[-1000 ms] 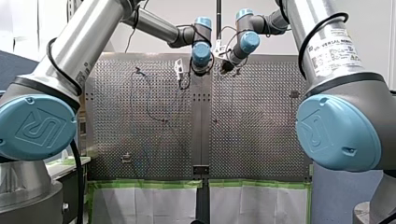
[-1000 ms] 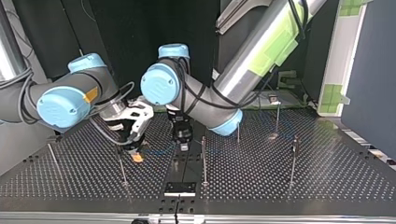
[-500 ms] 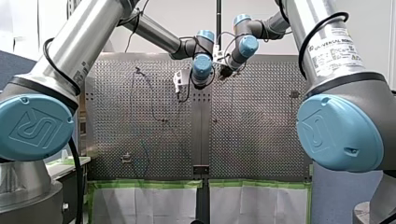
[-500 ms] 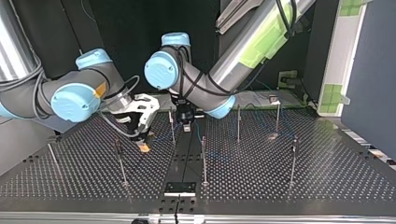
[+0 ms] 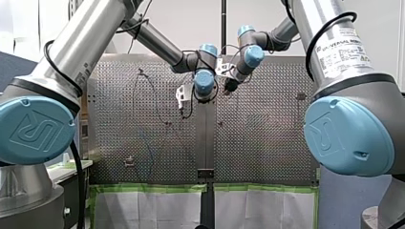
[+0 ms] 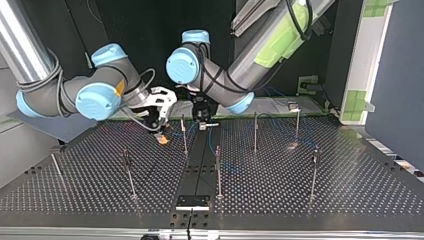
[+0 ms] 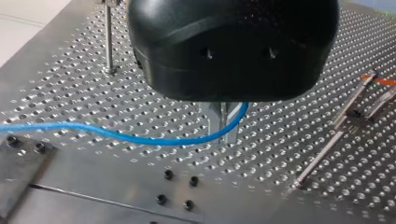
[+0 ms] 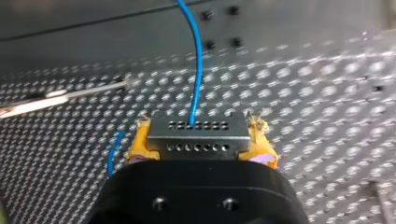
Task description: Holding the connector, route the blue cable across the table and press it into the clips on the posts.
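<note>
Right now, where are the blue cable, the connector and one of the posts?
blue cable [image 7: 140, 139]: left wrist view, on its low sagging middle.
connector [image 8: 197, 136]: right wrist view, on its holed metal face.
post [image 6: 218, 172]: top view, on the middle of its thin upright shaft.

Front view: behind and above my shoulders, looking out over the desk [image 5: 258, 143], far back
Top view: across the desk at work height, facing me
Left wrist view: close, along my left hand [image 7: 224, 137]
Right wrist view: close, along my right hand [image 8: 198, 133] and the connector [image 8: 198, 140]
Shared: desk in all four; blue cable [image 7: 93, 133] in both wrist views
</note>
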Robot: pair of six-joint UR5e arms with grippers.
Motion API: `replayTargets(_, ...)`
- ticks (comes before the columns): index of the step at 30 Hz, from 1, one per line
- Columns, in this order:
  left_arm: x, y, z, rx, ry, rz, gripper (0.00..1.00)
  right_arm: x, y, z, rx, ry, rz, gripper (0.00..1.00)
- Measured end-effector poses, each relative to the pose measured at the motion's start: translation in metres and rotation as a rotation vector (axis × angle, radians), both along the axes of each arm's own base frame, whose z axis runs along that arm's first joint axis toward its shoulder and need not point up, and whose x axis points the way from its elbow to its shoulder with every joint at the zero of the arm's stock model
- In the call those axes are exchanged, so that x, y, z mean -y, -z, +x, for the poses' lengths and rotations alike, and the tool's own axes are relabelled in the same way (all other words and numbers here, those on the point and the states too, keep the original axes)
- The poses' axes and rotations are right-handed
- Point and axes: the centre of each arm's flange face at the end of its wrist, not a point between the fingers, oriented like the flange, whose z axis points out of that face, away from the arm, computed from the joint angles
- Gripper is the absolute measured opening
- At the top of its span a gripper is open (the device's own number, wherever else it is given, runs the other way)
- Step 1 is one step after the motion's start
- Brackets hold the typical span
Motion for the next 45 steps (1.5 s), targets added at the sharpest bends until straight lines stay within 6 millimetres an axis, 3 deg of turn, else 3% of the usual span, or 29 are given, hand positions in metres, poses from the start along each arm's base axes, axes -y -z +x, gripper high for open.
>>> replayTargets(10,-0.012,0.049,0.004,-0.024,0.057,-0.033,0.0,-0.014,0.044,-0.015,-0.089,-0.013,0.057,0.0)
replayTargets(16,-0.007,0.082,0.014,-0.03,0.087,-0.05,0.0,-0.019,0.065,-0.026,-0.127,-0.012,0.088,0.0)
replayTargets(34,-0.002,0.09,0.025,-0.005,0.136,-0.119,0.0,-0.013,0.091,-0.056,-0.166,0.028,0.135,0.0)
replayTargets(41,0.001,0.118,0.025,-0.04,0.15,-0.109,0.0,-0.008,0.093,-0.061,-0.163,0.034,0.136,0.0)
replayTargets(45,0.002,0.122,0.029,-0.03,0.157,-0.127,0.0,-0.008,0.097,-0.06,-0.16,0.024,0.14,0.0)
